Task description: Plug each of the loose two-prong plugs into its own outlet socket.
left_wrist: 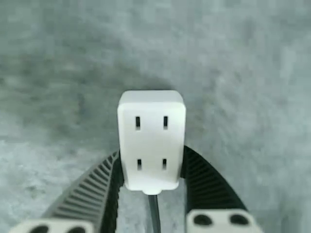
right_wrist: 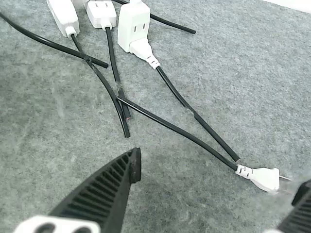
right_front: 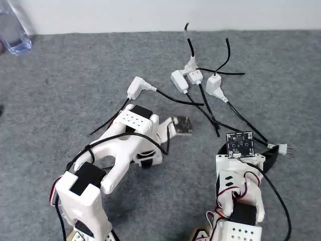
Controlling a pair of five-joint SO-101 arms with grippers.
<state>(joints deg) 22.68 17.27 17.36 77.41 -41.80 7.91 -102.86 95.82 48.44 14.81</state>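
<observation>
Left wrist view: left gripper (left_wrist: 151, 164) clamps socket (left_wrist: 151, 130); right wrist view: right gripper (right_wrist: 218, 172) apart beside plug (right_wrist: 263, 177).

Two arms stand at the near edge of the desk (right_front: 60, 75): the left arm (right_front: 108, 160) and the right arm (right_front: 239, 186). One loose two-prong plug (right_wrist: 264, 178) lies toward the right edge, both prongs showing. Five white cord-end blocks lie toward the far edge: four clustered blocks (right_front: 179, 80) and a single block (right_front: 138, 88) apart on their left. One outlet socket (left_wrist: 151, 141), with four slots in two pairs, sits between the left arm's jaws. One clear container (right_front: 12, 30) stands at the far left corner.
</observation>
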